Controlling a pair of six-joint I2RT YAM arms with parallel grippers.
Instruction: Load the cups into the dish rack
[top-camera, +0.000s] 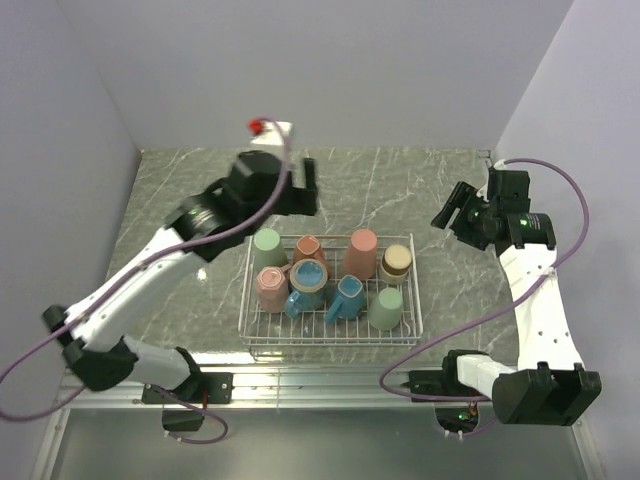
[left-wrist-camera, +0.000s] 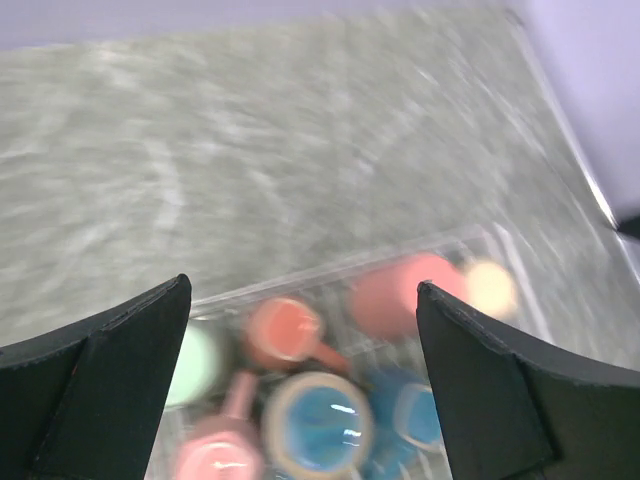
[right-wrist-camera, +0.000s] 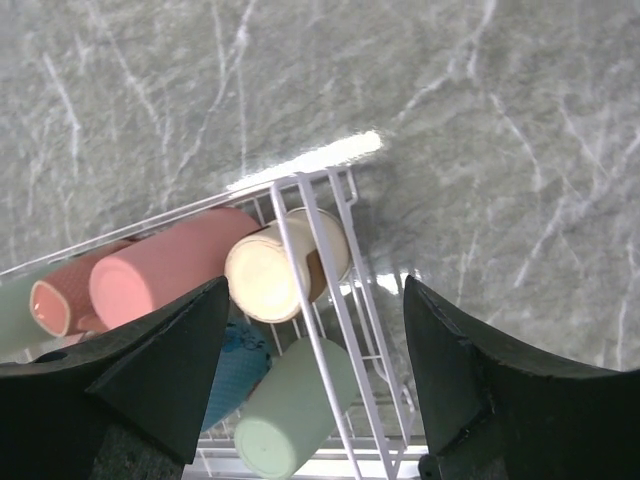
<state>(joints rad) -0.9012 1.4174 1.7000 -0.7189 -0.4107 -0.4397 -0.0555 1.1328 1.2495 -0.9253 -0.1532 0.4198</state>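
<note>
The white wire dish rack (top-camera: 331, 342) sits mid-table and holds several cups: a sage green cup (top-camera: 268, 246), a salmon mug (top-camera: 309, 249), a tall pink cup (top-camera: 360, 252), a short brown cup (top-camera: 396, 262), a pink mug (top-camera: 271, 289), two blue mugs (top-camera: 306, 281) (top-camera: 346, 297) and a second sage cup (top-camera: 386, 309). My left gripper (top-camera: 308, 187) is open and empty above the rack's far edge; its blurred wrist view (left-wrist-camera: 303, 290) looks down on the cups. My right gripper (top-camera: 450, 212) is open and empty, right of the rack and above its corner (right-wrist-camera: 316, 290).
A small red and white fitting (top-camera: 270, 128) sits on my left gripper. Grey walls close the table on the left, back and right. Bare marble table (top-camera: 400, 180) lies behind the rack, and the rack's right rim (right-wrist-camera: 345, 290) runs between my right fingers.
</note>
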